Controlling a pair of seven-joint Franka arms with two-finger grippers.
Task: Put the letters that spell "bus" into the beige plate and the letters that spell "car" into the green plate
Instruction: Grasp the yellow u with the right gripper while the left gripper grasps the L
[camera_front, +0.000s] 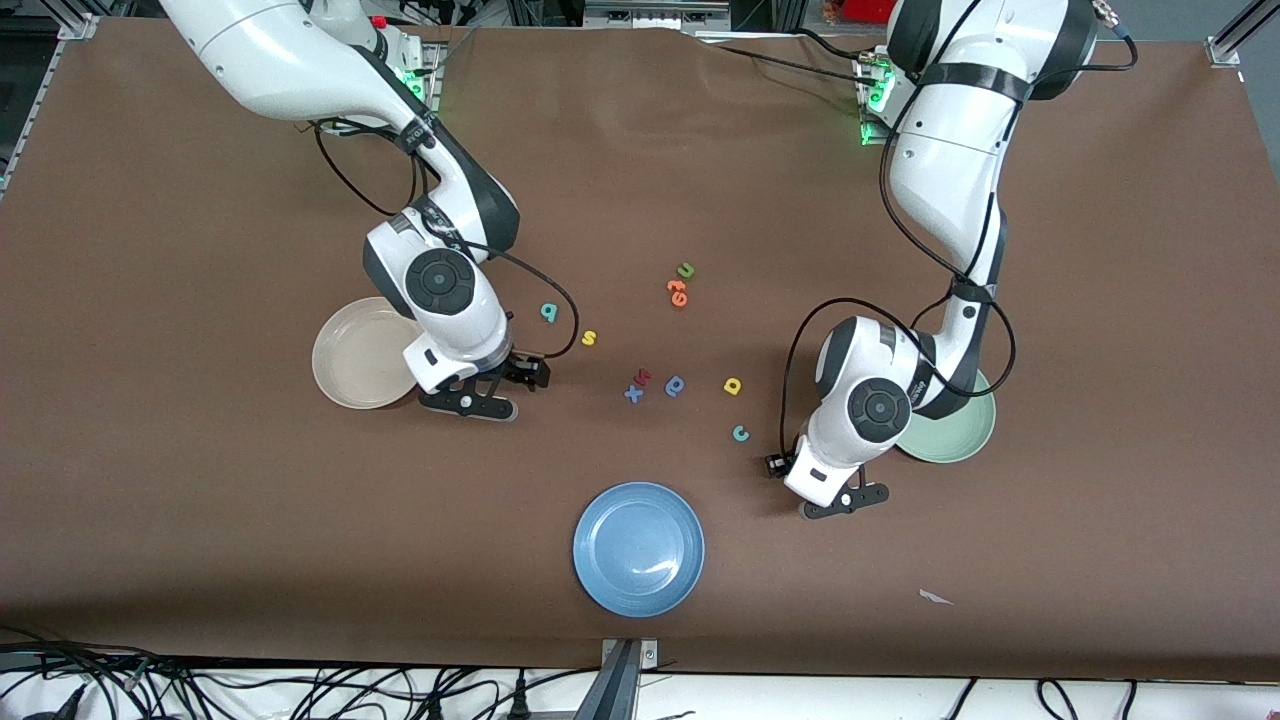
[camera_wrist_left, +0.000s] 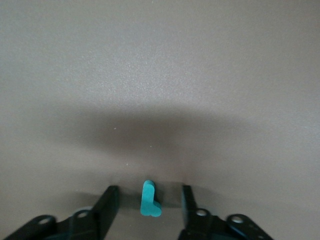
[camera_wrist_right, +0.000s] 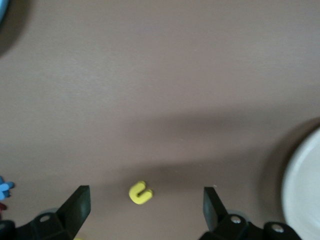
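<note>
My left gripper (camera_front: 845, 500) is low over the table beside the green plate (camera_front: 968, 438). In the left wrist view a teal "r" (camera_wrist_left: 150, 201) lies between its fingers (camera_wrist_left: 111, 200), with a gap on each side; this gripper (camera_wrist_left: 149, 190) is open. My right gripper (camera_front: 468, 403) hangs beside the beige plate (camera_front: 345, 350), wide open (camera_wrist_right: 146, 193) over a yellow "u" (camera_wrist_right: 140, 193). Both those letters are hidden in the front view. On the table lie a teal "b" (camera_front: 548, 312), yellow "s" (camera_front: 589, 338), yellow "a" (camera_front: 733, 386) and teal "c" (camera_front: 740, 433).
A blue plate (camera_front: 638, 548) sits nearest the front camera. A green "u" (camera_front: 686, 270), orange letters (camera_front: 677, 292), a blue "x" (camera_front: 634, 393) and a blue round letter (camera_front: 675, 386) lie mid-table. A white scrap (camera_front: 935, 597) lies toward the front edge.
</note>
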